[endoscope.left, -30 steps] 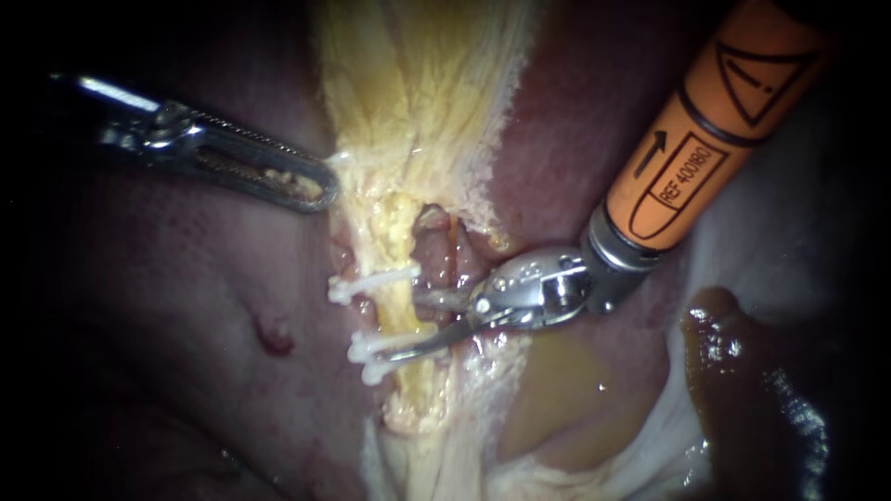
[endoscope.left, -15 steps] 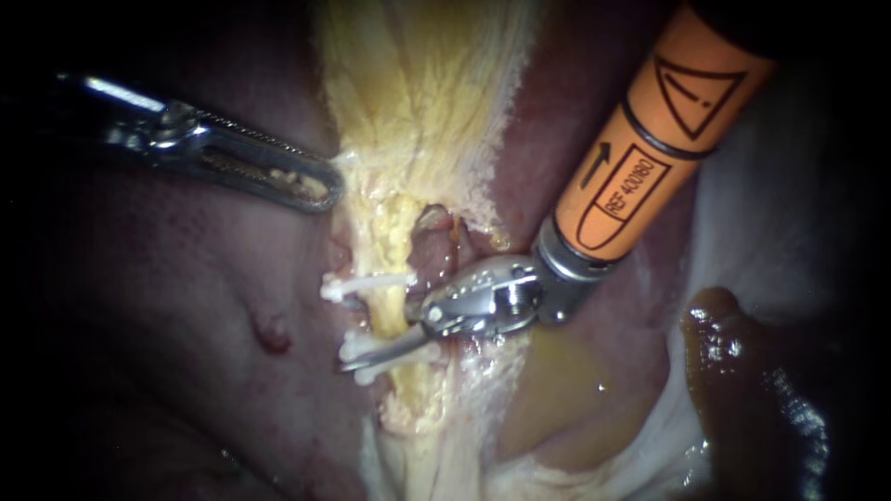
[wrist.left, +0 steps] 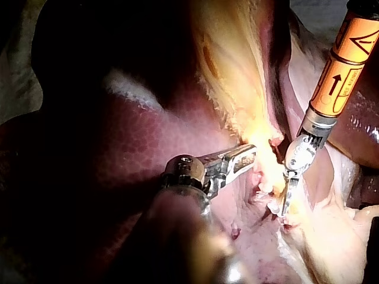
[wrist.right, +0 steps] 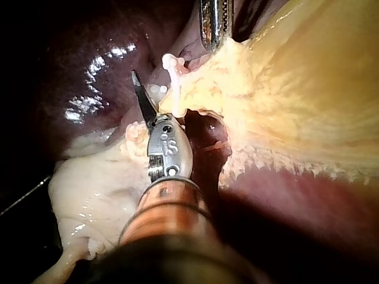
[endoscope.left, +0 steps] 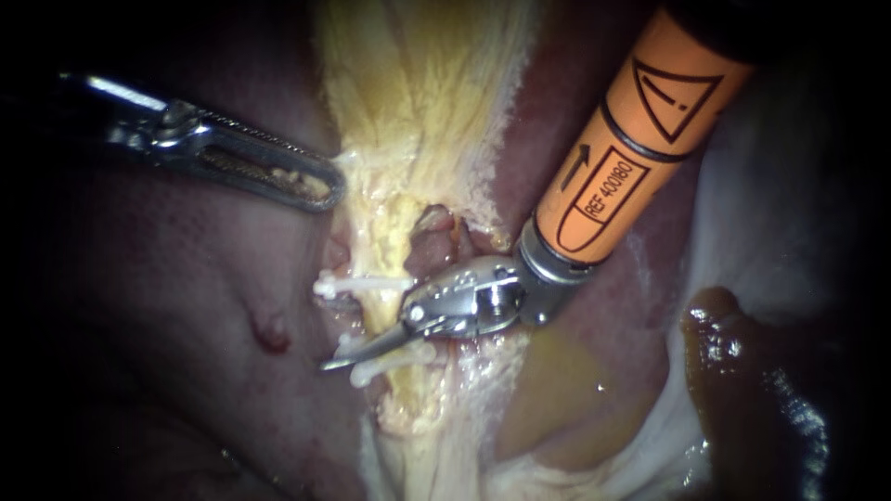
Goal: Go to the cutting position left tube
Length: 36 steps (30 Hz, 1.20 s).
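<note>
Right instrument [endoscope.left: 368, 347] crosses tube [endoscope.left: 385, 311] — clips [endoscope.left: 357, 283] plainest in endoscope view.

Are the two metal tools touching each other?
No, the left instrument rests at the edge of the yellow tissue, apart from the right instrument, whose tip lies lower by the white clips.
</note>
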Motion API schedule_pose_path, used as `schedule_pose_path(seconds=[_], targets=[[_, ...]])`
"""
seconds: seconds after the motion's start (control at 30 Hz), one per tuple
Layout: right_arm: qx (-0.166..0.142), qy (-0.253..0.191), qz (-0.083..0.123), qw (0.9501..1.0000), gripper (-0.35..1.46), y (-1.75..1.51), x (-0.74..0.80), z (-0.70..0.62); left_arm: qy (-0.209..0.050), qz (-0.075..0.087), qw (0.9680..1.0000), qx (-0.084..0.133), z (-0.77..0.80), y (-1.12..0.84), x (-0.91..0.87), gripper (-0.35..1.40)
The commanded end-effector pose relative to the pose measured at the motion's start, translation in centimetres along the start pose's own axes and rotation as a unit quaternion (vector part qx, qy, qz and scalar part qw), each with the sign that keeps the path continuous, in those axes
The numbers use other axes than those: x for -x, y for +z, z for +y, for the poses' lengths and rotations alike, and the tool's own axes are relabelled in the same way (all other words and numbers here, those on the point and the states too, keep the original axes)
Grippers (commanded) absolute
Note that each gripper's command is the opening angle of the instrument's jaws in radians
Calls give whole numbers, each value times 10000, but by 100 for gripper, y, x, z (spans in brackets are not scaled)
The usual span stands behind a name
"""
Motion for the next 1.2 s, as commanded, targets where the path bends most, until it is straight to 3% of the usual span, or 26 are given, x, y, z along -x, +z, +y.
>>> schedule_pose_path(seconds=[0.03, 0.4, 0.77, 1.2], targets=[[-3, 1, 13, 10000, 144, 0, -1, -1, 0, 1, 10000, -1, 0, 0, 0, -35], [-204, -51, 93, 9997, 145, 1, -12, -21, 3, 4, 10000, -8, 2, -1, 0, -35], [-361, -70, 262, 9990, 145, -3, -35, -41, 4, 4, 10000, -10, 3, -1, -1, -35], [-445, -50, 380, 9983, 145, -2, -49, -54, 5, 5, 10000, -11, 5, -1, -1, -35]])
